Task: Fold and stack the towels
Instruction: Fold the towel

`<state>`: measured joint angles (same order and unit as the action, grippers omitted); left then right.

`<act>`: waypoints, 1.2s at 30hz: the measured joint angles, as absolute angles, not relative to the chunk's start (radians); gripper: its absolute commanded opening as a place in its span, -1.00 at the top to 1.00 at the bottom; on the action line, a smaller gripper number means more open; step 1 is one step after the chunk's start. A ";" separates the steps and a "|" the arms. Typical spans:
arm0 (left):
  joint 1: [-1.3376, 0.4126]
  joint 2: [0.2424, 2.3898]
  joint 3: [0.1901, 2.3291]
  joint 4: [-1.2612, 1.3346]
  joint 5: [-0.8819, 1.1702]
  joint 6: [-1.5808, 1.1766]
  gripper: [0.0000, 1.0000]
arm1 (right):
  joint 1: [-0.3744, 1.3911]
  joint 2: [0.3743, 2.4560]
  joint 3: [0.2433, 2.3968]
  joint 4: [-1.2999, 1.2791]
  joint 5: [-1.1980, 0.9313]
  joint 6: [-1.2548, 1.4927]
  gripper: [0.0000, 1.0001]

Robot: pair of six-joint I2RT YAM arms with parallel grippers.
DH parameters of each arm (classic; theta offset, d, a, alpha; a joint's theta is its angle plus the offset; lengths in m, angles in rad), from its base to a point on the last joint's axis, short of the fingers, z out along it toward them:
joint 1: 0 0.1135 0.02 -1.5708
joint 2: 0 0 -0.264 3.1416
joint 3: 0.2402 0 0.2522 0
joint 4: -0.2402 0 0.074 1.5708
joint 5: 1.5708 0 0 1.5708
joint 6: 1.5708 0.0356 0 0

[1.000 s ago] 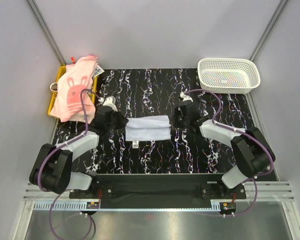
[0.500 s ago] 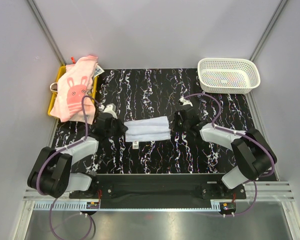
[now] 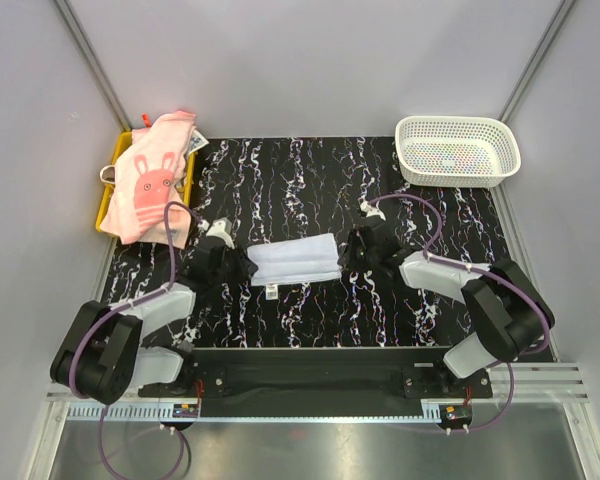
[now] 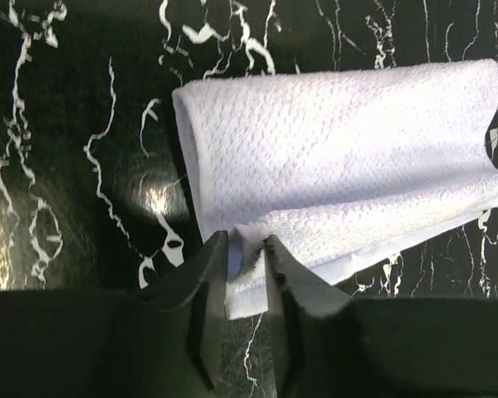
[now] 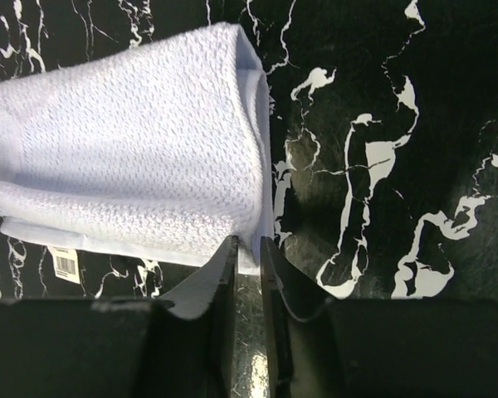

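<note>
A black marbled table (image 3: 310, 190) is seen from above, with a pale blue-white towel (image 3: 295, 260) lying folded into a long band near its middle, between the two arms. The left gripper (image 3: 235, 266) is set low at the band's left end and the right gripper (image 3: 352, 250) at its right end. In the left wrist view, the left gripper (image 4: 242, 265) is shown with its jaws narrowly parted. A near corner of the towel (image 4: 332, 157) lies between them, and a thin dark gap is visible beside one finger (image 4: 206, 282), so the corner does not appear to be pinched. In the right wrist view, the right gripper (image 5: 247, 257) is likewise seen slightly parted. The shiny table surface shows through the slot between its fingers (image 5: 274, 286), and the folded edge of the towel (image 5: 133, 157) reaches just to their tips. The towel's upper layer is rolled over at this end. A small white label (image 5: 64, 261) with a barcode is attached at the towel's near edge. At the far left of the table, a pink towel (image 3: 148, 190) printed with a rabbit face is draped over a yellow tray (image 3: 101, 214), well apart from the folded towel. A white lattice basket (image 3: 458, 172) stands at the far right corner.
</note>
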<state>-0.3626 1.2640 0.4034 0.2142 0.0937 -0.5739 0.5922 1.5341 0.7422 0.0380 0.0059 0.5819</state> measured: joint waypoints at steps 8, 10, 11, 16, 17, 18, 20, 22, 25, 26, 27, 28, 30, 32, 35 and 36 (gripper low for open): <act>-0.366 1.102 0.414 0.105 0.078 -0.582 0.17 | 0.593 1.469 0.731 0.002 0.011 0.587 0.31; -0.367 1.069 0.445 0.069 0.071 -0.582 0.19 | 0.593 1.446 0.737 -0.015 0.018 0.585 0.31; -0.367 1.064 0.469 0.045 0.068 -0.582 0.21 | 0.593 1.442 0.746 -0.027 0.020 0.584 0.31; -0.405 1.116 0.584 0.001 0.054 -0.582 0.30 | 0.598 1.465 0.812 -0.054 0.030 0.582 0.33; -0.422 1.138 0.598 -0.001 0.049 -0.582 0.31 | 0.604 1.475 0.823 -0.053 0.035 0.582 0.33; -0.442 1.163 0.609 -0.002 0.047 -0.582 0.33 | 0.612 1.489 0.832 -0.052 0.039 0.582 0.32; -0.474 1.220 0.616 -0.005 0.041 -0.583 0.40 | 0.632 1.531 0.855 -0.052 0.042 0.582 0.35; -0.499 1.277 0.615 -0.018 0.038 -0.589 0.43 | 0.647 1.573 0.865 -0.049 0.042 0.583 0.36; -0.516 1.334 0.597 -0.023 0.032 -0.608 0.52 | 0.661 1.620 0.857 -0.052 0.042 0.591 0.36; -0.518 1.346 0.587 -0.027 0.025 -0.614 0.54 | 0.662 1.623 0.847 -0.051 0.042 0.597 0.37; -0.520 1.357 0.577 -0.028 0.019 -0.622 0.59 | 0.663 1.623 0.836 -0.052 0.043 0.601 0.38; -0.520 1.368 0.569 -0.030 0.012 -0.630 0.61 | 0.664 1.623 0.821 -0.051 0.043 0.608 0.38; -0.520 1.393 0.559 -0.032 -0.002 -0.646 0.67 | 0.664 1.623 0.798 -0.049 0.044 0.623 0.38; -0.520 1.403 0.559 -0.019 -0.013 -0.663 0.68 | 0.664 1.618 0.786 -0.036 0.044 0.633 0.37; -0.522 1.409 0.558 -0.006 -0.024 -0.680 0.68 | 0.664 1.605 0.770 -0.027 0.046 0.640 0.36; -0.523 1.411 0.558 -0.001 -0.027 -0.683 0.67 | 0.665 1.602 0.768 -0.028 0.046 0.640 0.35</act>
